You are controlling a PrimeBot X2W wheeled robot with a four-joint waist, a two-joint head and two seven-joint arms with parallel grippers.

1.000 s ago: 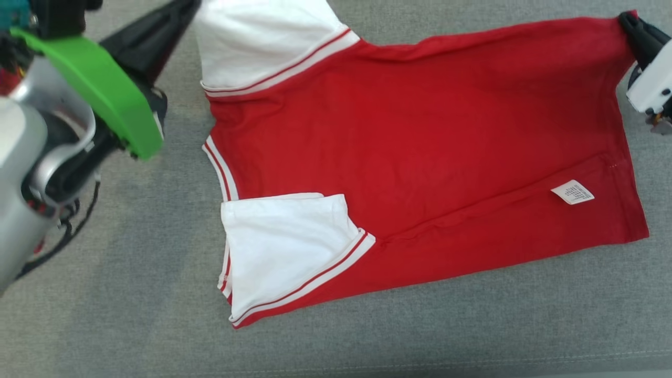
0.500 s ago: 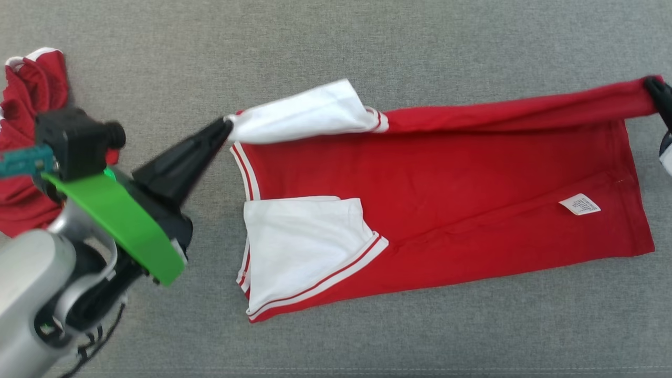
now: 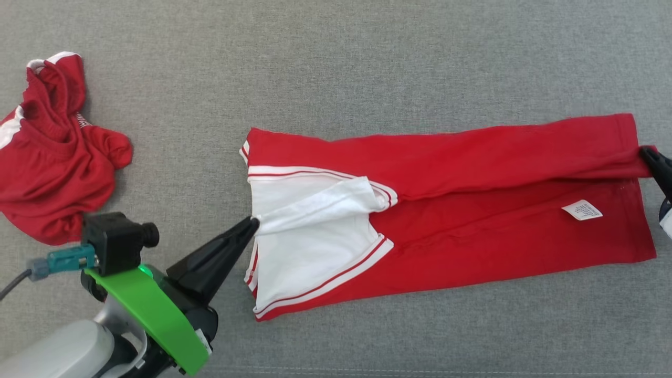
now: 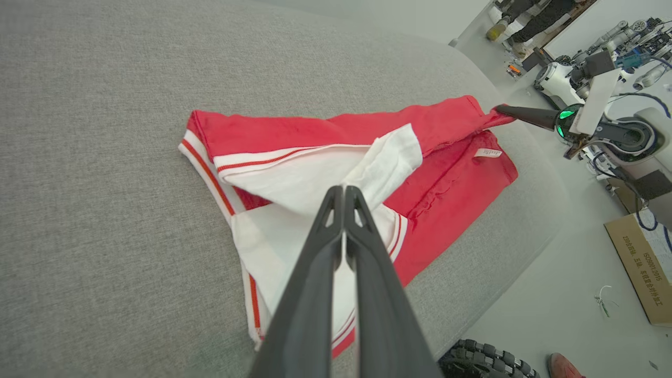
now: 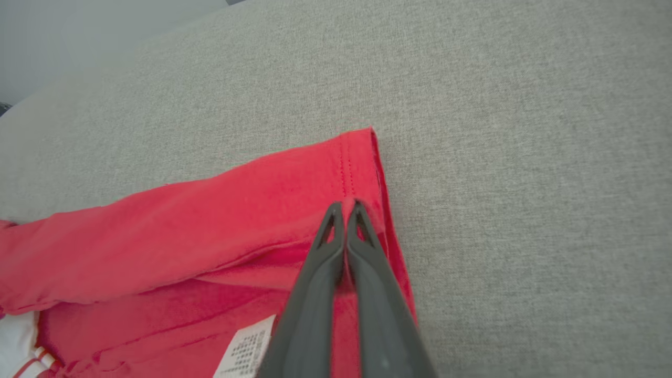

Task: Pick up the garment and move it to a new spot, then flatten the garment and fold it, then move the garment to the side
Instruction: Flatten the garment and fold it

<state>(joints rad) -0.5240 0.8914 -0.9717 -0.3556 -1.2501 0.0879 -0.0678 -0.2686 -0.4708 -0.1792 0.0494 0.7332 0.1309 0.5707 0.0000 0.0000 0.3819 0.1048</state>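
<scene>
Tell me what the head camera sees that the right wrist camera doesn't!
Head view's extras: a crumpled red garment lying apart at the left, and the left fingers pinching the edge of a white sleeve.
Right wrist view's extras: the stitching along the hem up close, and a pale wall beyond the surface.
Shared: the red shirt with white sleeves, its white label, the grey fabric surface, and the right fingers shut on the shirt's hem.
</scene>
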